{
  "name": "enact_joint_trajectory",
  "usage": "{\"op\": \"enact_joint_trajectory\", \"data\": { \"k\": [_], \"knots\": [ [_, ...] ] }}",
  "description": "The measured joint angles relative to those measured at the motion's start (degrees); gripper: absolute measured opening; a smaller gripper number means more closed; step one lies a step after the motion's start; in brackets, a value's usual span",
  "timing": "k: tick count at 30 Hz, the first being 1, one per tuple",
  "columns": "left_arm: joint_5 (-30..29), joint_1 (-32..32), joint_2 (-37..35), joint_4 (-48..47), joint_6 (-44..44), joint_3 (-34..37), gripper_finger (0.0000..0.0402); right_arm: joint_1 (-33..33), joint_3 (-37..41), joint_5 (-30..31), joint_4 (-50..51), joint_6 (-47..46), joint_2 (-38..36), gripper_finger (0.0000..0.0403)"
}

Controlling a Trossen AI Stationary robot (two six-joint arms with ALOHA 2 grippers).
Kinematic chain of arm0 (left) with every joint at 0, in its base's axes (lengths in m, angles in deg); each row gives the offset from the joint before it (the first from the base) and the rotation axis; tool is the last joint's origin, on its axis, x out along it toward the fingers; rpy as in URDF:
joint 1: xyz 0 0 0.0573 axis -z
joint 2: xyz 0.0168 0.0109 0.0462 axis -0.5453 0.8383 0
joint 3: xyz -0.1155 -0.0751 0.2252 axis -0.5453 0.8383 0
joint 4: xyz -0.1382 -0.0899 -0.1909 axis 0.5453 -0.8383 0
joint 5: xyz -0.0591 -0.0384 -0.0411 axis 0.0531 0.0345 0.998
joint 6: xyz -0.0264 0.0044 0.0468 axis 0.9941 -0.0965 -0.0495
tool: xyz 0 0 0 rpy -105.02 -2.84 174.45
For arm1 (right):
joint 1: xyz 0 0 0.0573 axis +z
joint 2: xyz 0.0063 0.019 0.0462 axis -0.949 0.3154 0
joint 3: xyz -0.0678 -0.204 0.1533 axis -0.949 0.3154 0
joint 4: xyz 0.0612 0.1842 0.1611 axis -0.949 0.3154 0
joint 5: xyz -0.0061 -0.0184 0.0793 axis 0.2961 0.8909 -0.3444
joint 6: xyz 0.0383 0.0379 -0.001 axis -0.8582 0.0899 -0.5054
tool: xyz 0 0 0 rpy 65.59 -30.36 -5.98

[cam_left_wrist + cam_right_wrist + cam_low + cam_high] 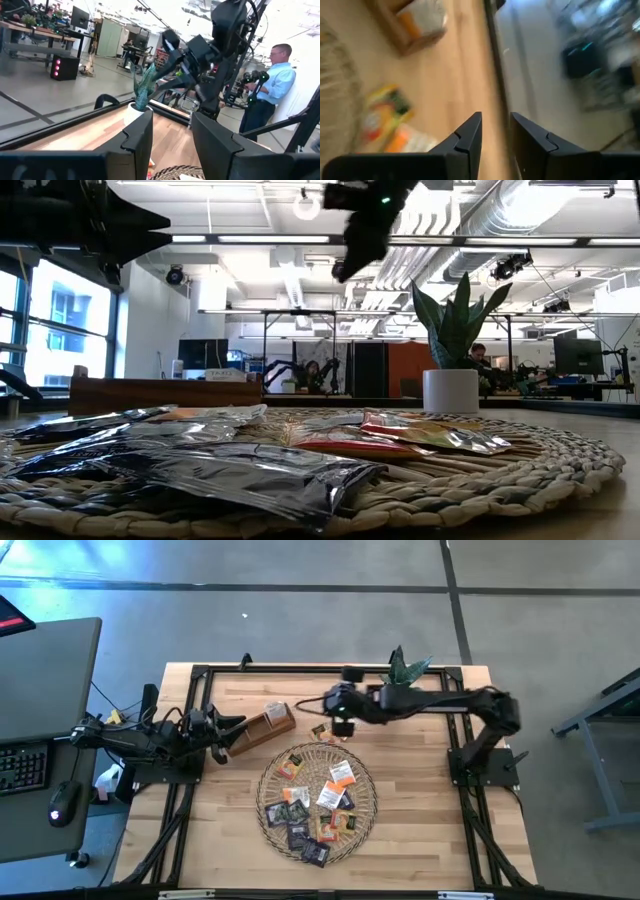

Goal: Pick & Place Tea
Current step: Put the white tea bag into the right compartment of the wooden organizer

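Several tea sachets [318, 805], white-and-orange and dark, lie flat on the round wicker tray [268, 812]; they also show up close in the low view [230, 465]. Two more sachets [385, 111] lie on the bare table just past the tray's far edge, to the right of the wooden box [262, 726]. The box holds a white-and-orange sachet [422, 17]. My right gripper [330, 710] hangs high over the table beside the box, open a little and empty [495, 135]. My left gripper [228, 732] waits at the box's left end, open and empty [172, 135].
A potted plant [405, 670] stands at the table's far edge, just behind my right arm. A black frame rail [492, 60] runs along the table's far side. People stand in the room beyond the table [272, 85].
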Motion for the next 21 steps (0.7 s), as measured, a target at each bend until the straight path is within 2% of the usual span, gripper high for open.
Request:
{"op": "enact_joint_trajectory", "data": {
  "k": [2, 4, 8, 12, 17, 21],
  "knots": [
    [0.0, 0.0, 0.0, 0.0, 0.0, 0.0, 0.0135, -0.9, 4.2, -5.4, 0.4, -4.5, -3.4, 0.0094],
    [0.0, 0.0, 0.0, 0.0, 0.0, 0.0, 0.0135, -1.8, 11.1, -10.1, -3.4, -6.3, -6.8, 0.0094],
    [0.0, 0.0, 0.0, 0.0, 0.0, 0.0, 0.0135, -3.4, 27.1, -14.4, -23.6, -6.6, -10.7, 0.0094],
    [0.0, 0.0, 0.0, 0.2, 0.2, 0.0, 0.0135, -6.5, 38.6, -20.4, -42.3, -10.0, -9.5, 0.0094],
    [0.0, 0.0, 0.0, 0.2, 0.2, 0.0, 0.0135, -9.7, 43.8, -21.4, -53.0, -15.1, -4.6, 0.0094],
    [-0.4, 0.0, 0.0, 0.3, 0.2, 0.0, 0.0135, -10.3, 43.7, -21.5, -53.8, -16.7, -1.1, 0.0094]
  ]
}}
